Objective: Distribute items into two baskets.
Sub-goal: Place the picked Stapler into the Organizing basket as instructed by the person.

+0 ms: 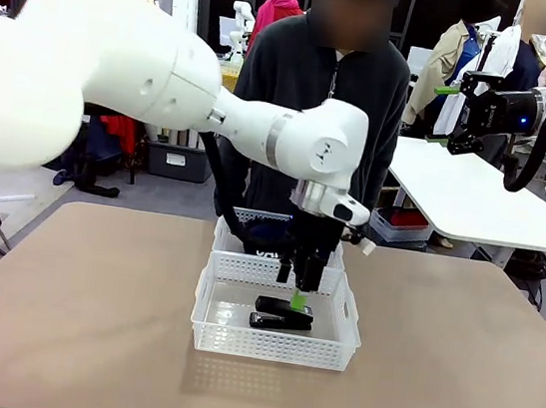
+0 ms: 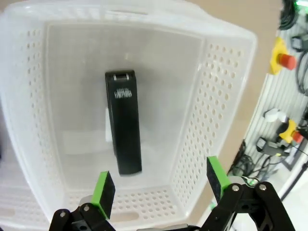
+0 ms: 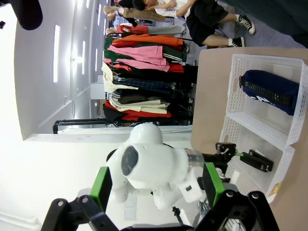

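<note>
The left hand hangs over the near basket, fingers pointing down and spread wide, holding nothing. In its wrist view the two green pads stand apart at the bottom edge, with the stapler lying beyond them on the basket floor, clear of both pads. From the front, the green fingertip sits just above the stapler, too close to tell whether it touches.

The stapler is black and lies flat, roughly in the middle of the near basket, whose perforated lattice walls rise around it on all sides.

Directly behind, touching the near basket's far wall, is the far basket. The right wrist view shows the navy pouch lying inside that far basket, with white lettering partly visible on its side. The same view shows the stapler in the near basket.

Both baskets sit at the middle of the tan worktop. A person in a dark top stands at the far edge, just behind the baskets.

The right hand is raised high at the far right, well away from the worktop's items, its fingers wide apart and empty; its green pads stand well apart in its own view.
</note>
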`<state>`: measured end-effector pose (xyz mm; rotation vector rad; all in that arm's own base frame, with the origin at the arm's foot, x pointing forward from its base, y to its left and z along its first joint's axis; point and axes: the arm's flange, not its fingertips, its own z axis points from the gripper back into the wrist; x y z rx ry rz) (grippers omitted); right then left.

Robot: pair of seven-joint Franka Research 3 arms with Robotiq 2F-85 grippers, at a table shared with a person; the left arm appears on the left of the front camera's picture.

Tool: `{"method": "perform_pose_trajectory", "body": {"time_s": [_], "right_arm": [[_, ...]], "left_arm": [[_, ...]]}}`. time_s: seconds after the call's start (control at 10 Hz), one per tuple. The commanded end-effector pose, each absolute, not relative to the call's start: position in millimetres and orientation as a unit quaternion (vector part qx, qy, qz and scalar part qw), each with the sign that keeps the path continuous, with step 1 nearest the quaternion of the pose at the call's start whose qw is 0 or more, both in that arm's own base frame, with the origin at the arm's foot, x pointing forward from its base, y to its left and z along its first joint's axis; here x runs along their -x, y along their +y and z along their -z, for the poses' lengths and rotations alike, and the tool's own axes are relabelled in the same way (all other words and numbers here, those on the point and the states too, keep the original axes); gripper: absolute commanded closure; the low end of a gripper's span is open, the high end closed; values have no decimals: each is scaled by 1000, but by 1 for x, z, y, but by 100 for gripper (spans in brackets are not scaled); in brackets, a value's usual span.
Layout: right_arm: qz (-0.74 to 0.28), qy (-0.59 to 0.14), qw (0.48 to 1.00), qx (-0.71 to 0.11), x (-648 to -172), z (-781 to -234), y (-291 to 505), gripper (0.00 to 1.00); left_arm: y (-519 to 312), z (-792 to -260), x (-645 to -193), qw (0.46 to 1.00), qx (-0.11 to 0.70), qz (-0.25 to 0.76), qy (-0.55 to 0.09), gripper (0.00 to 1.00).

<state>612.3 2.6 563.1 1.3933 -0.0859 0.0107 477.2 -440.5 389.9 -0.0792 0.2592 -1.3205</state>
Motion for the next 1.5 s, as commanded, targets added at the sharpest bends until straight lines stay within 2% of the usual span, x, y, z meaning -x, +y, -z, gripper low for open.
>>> {"method": "perform_pose_trajectory", "body": {"time_s": [0.0,0.4,0.9,1.0,1.1,1.4], "right_arm": [[-6,-39,766,-642,-611,-566,3,0],[-6,-39,766,-642,-611,-566,3,0],[-6,-39,766,-642,-611,-566,3,0],[-6,-39,766,-642,-611,-566,3,0],[-6,-39,766,-642,-611,-566,3,0],[-6,-39,766,-642,-611,-566,3,0]], "left_arm": [[-400,-409,-463,803,84,576,130,0],[-327,-438,-480,844,198,474,155,0],[-216,-445,-491,900,292,305,109,0],[-210,-447,-487,903,282,308,101,0],[-219,-446,-512,893,278,329,131,0],[-219,-446,-512,893,278,329,131,0]]}}
